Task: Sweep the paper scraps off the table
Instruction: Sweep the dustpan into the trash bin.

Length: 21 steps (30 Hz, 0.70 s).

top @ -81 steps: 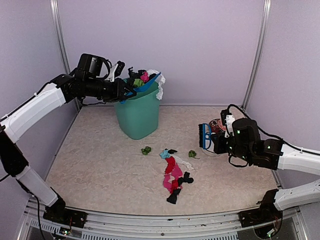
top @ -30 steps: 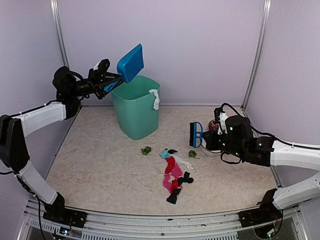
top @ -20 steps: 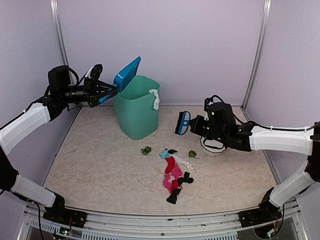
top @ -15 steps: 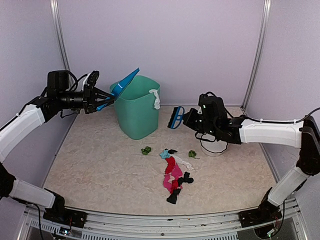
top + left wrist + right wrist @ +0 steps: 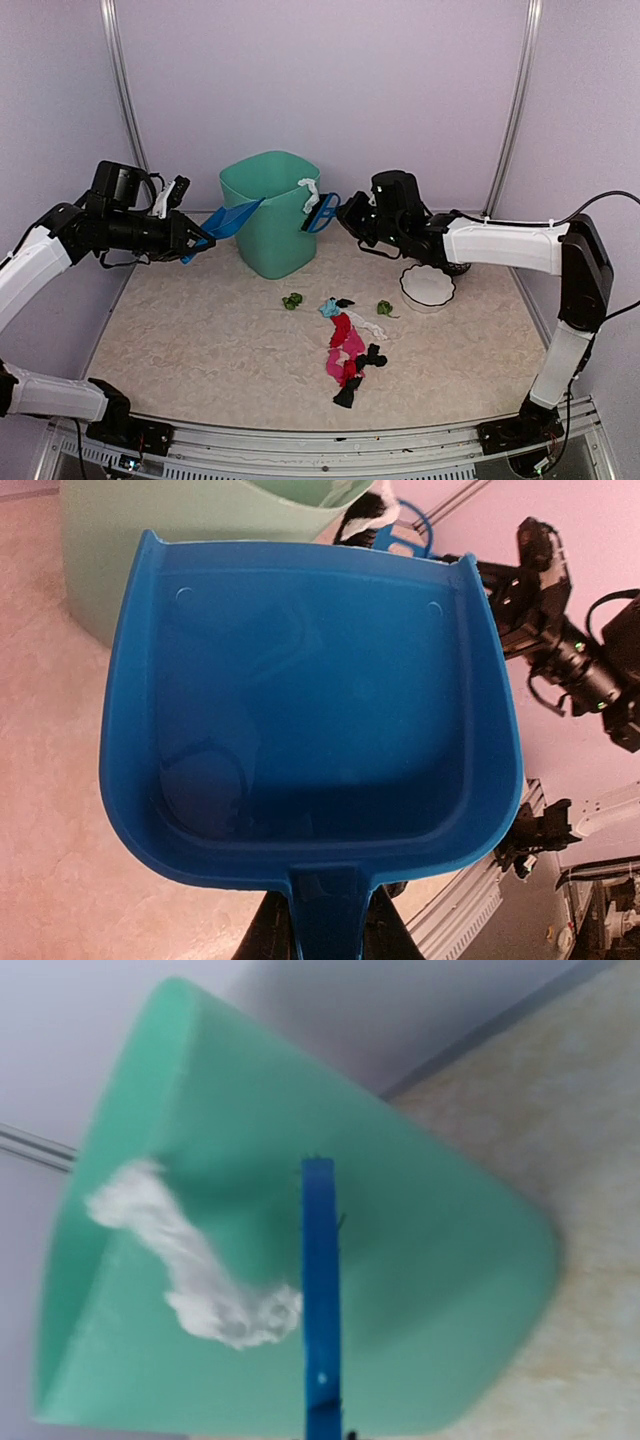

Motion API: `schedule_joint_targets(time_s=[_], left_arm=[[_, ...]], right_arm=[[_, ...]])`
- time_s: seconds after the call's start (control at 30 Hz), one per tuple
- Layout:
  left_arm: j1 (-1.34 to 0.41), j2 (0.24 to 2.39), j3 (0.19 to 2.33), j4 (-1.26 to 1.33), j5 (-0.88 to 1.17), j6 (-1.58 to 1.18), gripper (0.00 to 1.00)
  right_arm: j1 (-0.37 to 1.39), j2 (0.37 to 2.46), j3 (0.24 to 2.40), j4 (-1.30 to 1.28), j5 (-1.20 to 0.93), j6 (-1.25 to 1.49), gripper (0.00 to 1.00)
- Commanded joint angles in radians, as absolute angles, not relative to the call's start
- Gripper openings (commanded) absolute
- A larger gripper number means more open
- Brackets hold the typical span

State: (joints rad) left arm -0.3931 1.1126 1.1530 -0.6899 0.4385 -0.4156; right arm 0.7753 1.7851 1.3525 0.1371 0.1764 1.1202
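Now both tools hang by the bin, scraps lie mid-table

From my top view, the left gripper (image 5: pixel 188 240) is clamped tight on the handle of the dustpan (image 5: pixel 228 218). It is a smooth, glossy blue plastic scoop with raised side walls and a flat open lip. My left wrist view shows 2 small round moulding marks near its front corners and a faint ring on its floor. The dustpan hangs just beside the bin (image 5: pixel 272 235), a matte mint-green plastic tub with rounded corners that tapers toward its base.

I see the right gripper (image 5: pixel 347 212) closed down on the brush (image 5: pixel 322 212). It is blue plastic, and from the right wrist it shows edge-on as a thin bar near the bin's rim. A fluffy white shred (image 5: pixel 312 192) drapes over that rim.

Crumpled paper scraps (image 5: pixel 346 355) in pink, red, black and white lie in a loose line on the table (image 5: pixel 190 340), with 2 green bits (image 5: pixel 292 300) nearby. That table is beige with faint marbling. A round white bowl (image 5: pixel 427 287) sits right of the scraps.
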Motion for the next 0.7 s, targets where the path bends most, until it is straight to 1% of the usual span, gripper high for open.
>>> schedule_joint_targets(time_s=[0.0, 0.27, 0.53, 0.67], left_arm=[[-0.421, 1.083, 1.118, -0.743, 0.316, -0.383, 0.0], [-0.437, 1.063, 1.067, -0.724, 0.313, -0.385, 0.0], [-0.515, 1.069, 1.018, -0.699, 0.262, -0.41, 0.0], [-0.569, 1.073, 1.01, -0.707, 0.199, -0.422, 0.0]], right_arm=[[0.777, 1.777, 1.432, 0.186, 0.167, 1.126, 0.0], [0.811, 1.754, 1.551, 0.15, 0.218, 1.07, 0.0], [0.824, 1.879, 1.805, 0.046, 0.197, 0.993, 0.0], [0.826, 1.881, 1.804, 0.048, 0.183, 0.965, 0.0]])
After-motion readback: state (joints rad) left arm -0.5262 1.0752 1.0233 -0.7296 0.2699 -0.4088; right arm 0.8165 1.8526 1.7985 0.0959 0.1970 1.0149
